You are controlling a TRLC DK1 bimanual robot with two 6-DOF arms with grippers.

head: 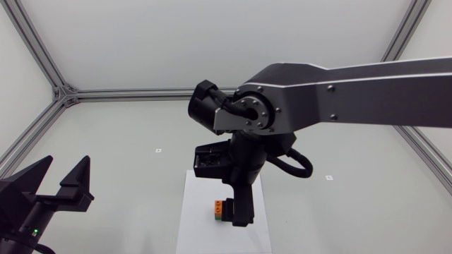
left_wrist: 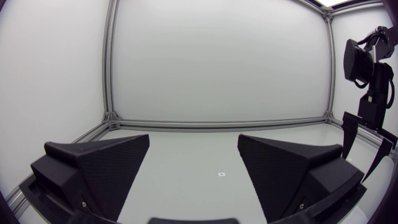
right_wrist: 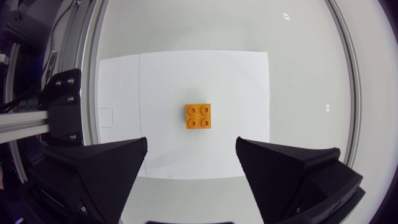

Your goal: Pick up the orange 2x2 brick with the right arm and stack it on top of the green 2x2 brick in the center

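Observation:
The orange 2x2 brick [head: 219,206] rests on a green brick [head: 222,214] on the white sheet [head: 194,226] at the table's centre. The right wrist view looks straight down on the orange brick [right_wrist: 199,116], studs up, and the green one is hidden beneath it. My right gripper [right_wrist: 191,143] hangs open above the brick, pointing down, fingers clear of it. In the head view this gripper [head: 239,212] partly covers the stack. My left gripper [head: 67,171] stands open and empty near the table's left front; its own view shows its fingers [left_wrist: 194,140] spread and the right gripper [left_wrist: 364,152] far off.
The white sheet [right_wrist: 161,81] covers the middle of the grey table. Small square marks [head: 158,150] [head: 328,177] lie on the tabletop. An aluminium frame [head: 63,95] runs along the table's edges.

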